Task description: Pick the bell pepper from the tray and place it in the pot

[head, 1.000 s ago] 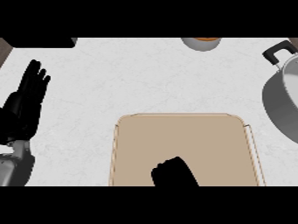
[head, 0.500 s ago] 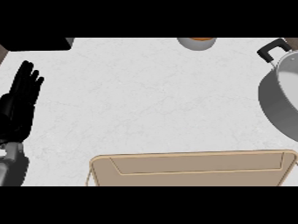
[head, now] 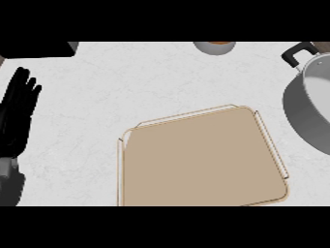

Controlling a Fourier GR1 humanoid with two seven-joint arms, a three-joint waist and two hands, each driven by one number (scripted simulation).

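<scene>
**One hand in view, tray bare**

One hand showed: the left hand [head: 11, 118] stood at the left edge of the head view, fingers straight and pointing up, holding nothing, resting over the counter [head: 139, 82]. Its grey forearm [head: 2, 186] came in from the lower left corner. Right hand was not visible anywhere in the view.

Tray [head: 200, 160] lay low in the middle of the view, tan with a pale raised rim, turned slightly so its top edge sloped up toward the right. Its whole visible surface was flat and plain tan; the bell pepper could not be seen on it or elsewhere in the view.

Pot [head: 321, 109] sat at the right edge, grey metal, partly cut off, with a black handle [head: 297, 52] at its upper left. Visible inner wall of the pot was plain grey. Tray's right rim lay near the pot but apart from it.

Small bowl-like object [head: 215, 46] with an orange top sat at the upper edge of the counter. Dark block [head: 32, 48] occupied the upper left corner.
</scene>
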